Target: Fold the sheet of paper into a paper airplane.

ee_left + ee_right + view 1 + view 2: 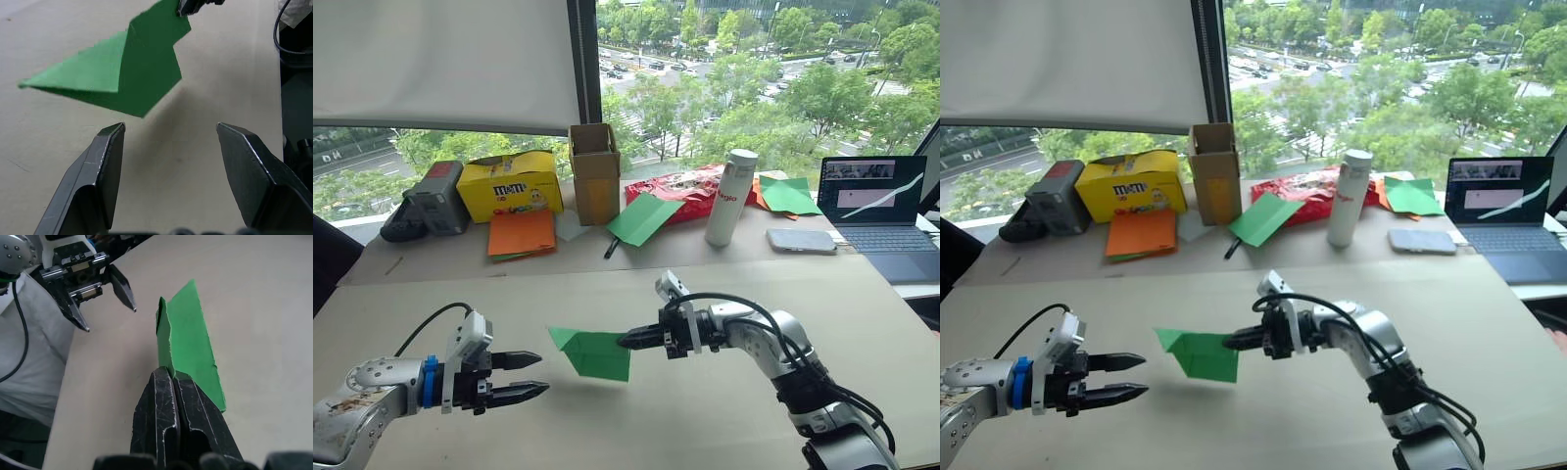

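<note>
The green sheet of paper (593, 352) is partly folded, with a pointed flap toward my left, and hangs just above the beige table. My right gripper (628, 340) is shut on its right edge, and the right wrist view shows the paper (188, 340) pinched between the shut fingers. My left gripper (536, 375) stands open a short way to the left of the paper, touching nothing. In the left wrist view the paper (129, 68) floats ahead of the spread fingers (105, 166).
At the table's far side stand a yellow box (509, 184), a brown carton (594, 172), orange sheets (522, 233), another green sheet (643, 217), a white bottle (730, 197), a red bag (680, 188) and a laptop (879, 213). A black device (426, 201) sits far left.
</note>
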Controlling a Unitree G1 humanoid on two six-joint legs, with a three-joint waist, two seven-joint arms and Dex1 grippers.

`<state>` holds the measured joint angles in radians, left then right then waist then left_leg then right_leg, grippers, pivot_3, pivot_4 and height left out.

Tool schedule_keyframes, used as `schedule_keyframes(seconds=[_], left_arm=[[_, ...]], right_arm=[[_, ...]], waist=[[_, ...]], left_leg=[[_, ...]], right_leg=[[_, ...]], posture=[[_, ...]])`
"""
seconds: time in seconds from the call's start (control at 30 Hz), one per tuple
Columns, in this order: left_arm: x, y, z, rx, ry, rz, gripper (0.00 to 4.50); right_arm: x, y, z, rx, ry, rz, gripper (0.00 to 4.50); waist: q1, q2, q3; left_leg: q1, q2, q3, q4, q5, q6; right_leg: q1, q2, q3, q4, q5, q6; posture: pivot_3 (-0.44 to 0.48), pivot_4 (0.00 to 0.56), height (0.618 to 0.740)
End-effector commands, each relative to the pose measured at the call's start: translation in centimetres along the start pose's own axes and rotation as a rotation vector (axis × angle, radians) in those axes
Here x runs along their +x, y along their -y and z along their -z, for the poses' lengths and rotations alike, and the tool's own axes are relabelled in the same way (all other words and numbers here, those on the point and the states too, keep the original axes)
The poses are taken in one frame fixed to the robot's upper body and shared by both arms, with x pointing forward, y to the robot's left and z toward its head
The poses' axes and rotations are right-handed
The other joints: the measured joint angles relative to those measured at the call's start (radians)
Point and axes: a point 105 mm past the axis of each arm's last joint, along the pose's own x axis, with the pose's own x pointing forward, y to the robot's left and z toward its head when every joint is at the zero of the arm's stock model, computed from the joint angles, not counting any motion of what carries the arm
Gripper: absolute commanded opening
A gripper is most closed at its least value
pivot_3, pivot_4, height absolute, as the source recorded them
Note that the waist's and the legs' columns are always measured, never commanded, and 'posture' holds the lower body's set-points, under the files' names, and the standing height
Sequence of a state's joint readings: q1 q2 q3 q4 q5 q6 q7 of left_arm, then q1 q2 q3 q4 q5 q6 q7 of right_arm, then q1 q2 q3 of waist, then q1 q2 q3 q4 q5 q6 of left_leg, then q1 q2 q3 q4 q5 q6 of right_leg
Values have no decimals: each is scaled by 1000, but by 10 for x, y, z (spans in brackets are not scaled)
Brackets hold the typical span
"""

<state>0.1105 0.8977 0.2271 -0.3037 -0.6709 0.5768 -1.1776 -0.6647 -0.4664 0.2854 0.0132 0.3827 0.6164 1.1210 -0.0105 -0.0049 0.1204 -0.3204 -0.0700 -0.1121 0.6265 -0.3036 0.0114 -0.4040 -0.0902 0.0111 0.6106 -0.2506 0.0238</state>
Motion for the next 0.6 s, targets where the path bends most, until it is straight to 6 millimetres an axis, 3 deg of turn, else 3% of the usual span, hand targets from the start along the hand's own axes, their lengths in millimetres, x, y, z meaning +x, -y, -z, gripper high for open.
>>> schedule_keyframes(seconds=[0.03,0.13,0.3,0.43,0.6], left_arm=[[-2,-2,-8,20,30,-12,3147],[0,-1,-8,17,32,-7,3147],[3,0,-4,14,30,0,3147],[5,-1,-2,14,28,8,3147],[5,-3,5,10,3,19,3147]], right_arm=[[-9,13,-26,-388,28,72,26],[-4,12,-27,-675,22,109,26],[13,-14,10,-1108,-11,65,26],[18,-28,40,-1234,-25,61,26],[15,-40,69,-1214,-43,42,26]], waist=[[-1,0,0],[-3,-2,-1],[-1,-1,-1],[-2,-1,-1],[-2,-1,-1]], left_leg=[[1,0,0,0,0,0],[1,0,1,0,0,0],[1,0,1,0,1,-2],[1,-1,2,0,4,-6],[2,0,2,0,4,-7]], right_leg=[[0,0,0,0,0,0],[2,0,1,1,0,0],[1,0,1,1,0,0],[1,4,2,2,0,0],[2,7,3,2,1,-1]], posture=[[0,150,740],[0,150,740],[0,150,740],[0,150,740],[0,150,740]])
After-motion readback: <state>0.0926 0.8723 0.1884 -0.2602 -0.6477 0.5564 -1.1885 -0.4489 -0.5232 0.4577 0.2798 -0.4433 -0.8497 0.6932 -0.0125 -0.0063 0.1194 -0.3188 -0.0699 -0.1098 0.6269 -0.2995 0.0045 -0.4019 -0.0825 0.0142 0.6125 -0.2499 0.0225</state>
